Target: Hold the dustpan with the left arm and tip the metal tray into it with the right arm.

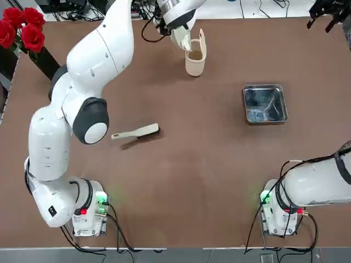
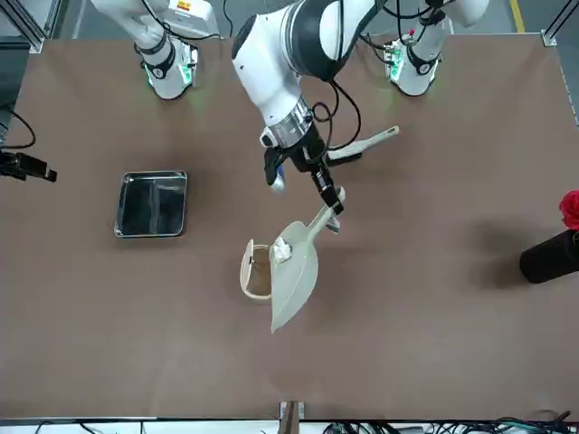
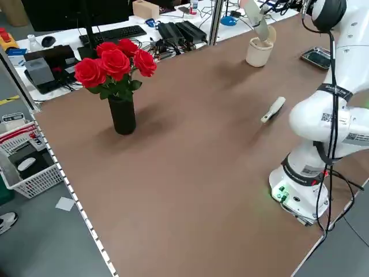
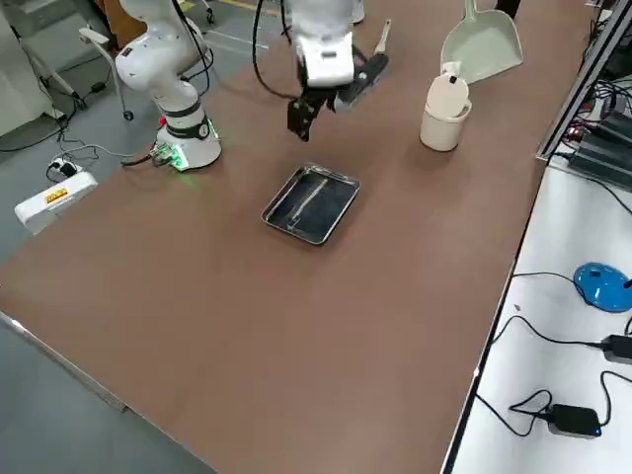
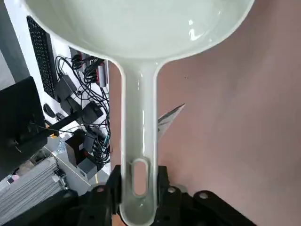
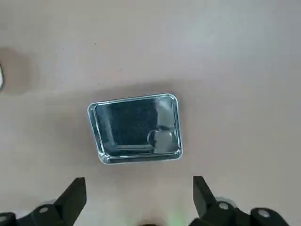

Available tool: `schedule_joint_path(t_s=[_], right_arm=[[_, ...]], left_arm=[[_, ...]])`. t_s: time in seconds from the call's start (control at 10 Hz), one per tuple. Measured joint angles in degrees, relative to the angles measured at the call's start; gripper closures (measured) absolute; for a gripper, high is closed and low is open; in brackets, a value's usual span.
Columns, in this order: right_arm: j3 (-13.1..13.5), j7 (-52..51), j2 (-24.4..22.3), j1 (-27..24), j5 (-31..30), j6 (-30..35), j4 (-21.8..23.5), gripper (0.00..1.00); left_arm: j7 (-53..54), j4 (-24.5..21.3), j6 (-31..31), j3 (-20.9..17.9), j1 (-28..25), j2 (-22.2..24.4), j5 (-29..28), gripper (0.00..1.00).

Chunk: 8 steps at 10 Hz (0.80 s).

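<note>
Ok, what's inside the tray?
Nothing shows in the tray but reflections off its shiny base, in the top and right side views. What's under it is covered.

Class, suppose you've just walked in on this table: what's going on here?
A robot with two arms is partway through a clearing-up job. Its left gripper has its jaws shut on the handle of a pale dustpan, held up near a small lidded bin. The right gripper hovers with open jaws, holding nothing. The metal tray lies flat on the table, not yet picked up or tipped.
</note>
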State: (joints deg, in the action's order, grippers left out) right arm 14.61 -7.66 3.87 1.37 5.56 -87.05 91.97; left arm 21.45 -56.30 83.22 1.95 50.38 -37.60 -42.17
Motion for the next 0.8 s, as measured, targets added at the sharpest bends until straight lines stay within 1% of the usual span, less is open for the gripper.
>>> schedule_joint_path(t_s=[0.2, 0.3, 0.5, 0.7, 0.8], right_arm=[[-5.57, 2.26, -3.86, -0.37, -4.25, 0.39, -0.55, 0.00], [-7.36, 2.91, -5.74, -0.58, -5.02, 0.67, -0.58, 0.00], [-7.70, 3.03, -8.10, -1.30, -5.14, 1.73, -0.56, 0.00], [-7.12, 3.02, -8.32, -2.28, -3.84, 2.28, -0.54, 0.00], [-6.59, 3.03, -8.38, -2.36, -2.13, 2.54, -0.52, 0.00]], left_arm=[[0.04, 0.02, -0.61, 0.01, 0.20, -0.15, 1.91, 0.67], [0.05, 0.03, -1.01, 0.01, 0.23, -0.20, 2.95, 0.67], [0.06, 0.03, -1.60, -0.02, 0.20, -0.27, 3.71, 0.67], [0.06, 0.12, -1.68, -0.09, 0.14, -0.27, 3.94, 0.67], [0.06, 0.35, -1.68, -0.11, 0.07, -0.27, 3.94, 0.67]])
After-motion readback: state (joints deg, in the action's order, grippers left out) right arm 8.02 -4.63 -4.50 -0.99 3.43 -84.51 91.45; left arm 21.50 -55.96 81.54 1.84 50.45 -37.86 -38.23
